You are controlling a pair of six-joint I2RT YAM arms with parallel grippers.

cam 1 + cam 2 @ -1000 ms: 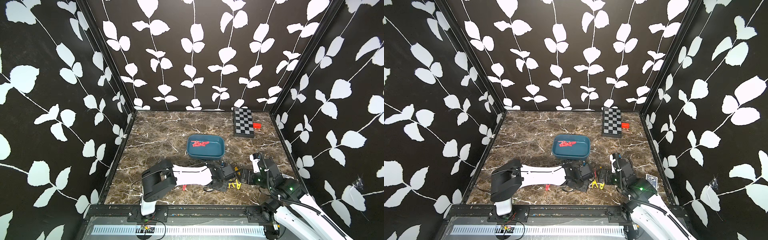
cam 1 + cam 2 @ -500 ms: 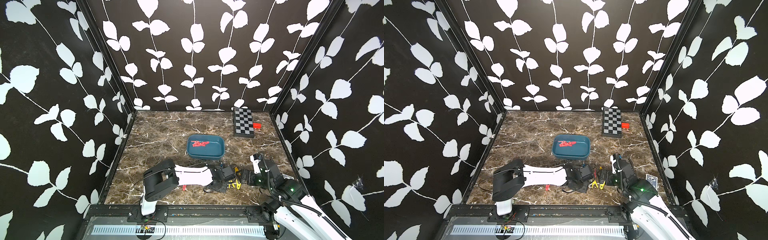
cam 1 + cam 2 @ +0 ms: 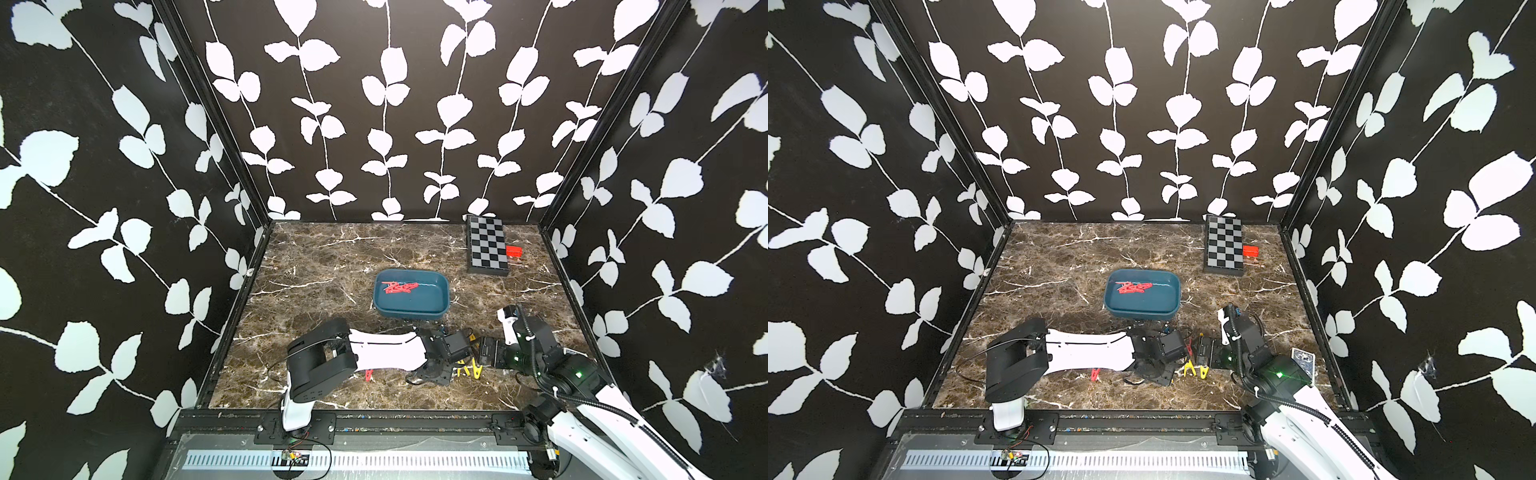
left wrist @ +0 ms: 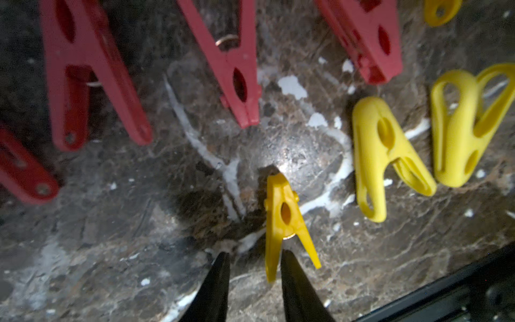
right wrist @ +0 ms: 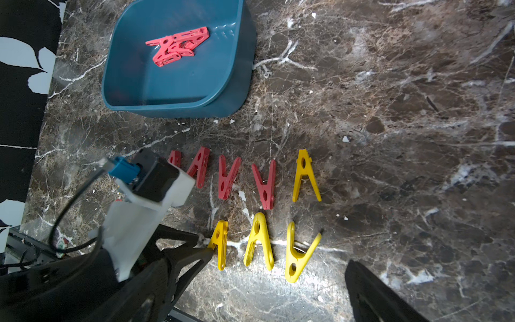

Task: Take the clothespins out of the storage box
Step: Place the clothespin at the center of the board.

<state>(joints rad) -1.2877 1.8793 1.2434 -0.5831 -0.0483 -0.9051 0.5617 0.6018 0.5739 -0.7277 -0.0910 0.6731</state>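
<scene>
Loosely, part-open left tool (image 4: 253, 255) straddles leg of yellow clothespin (image 4: 278, 231), nose pointing away; top views hide this; right tool (image 5: 250, 290) wide, empty.

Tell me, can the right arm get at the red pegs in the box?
Probably yes. The box is open on top, nothing covers the red pegs, and the right end effector stands open near it. The left arm is close beside, not between.

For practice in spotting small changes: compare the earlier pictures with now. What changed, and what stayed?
The left end effector barely moved, staying by a yellow clothespin. The right end effector, the storage box and the red clothespins in it stayed as they were.
</scene>
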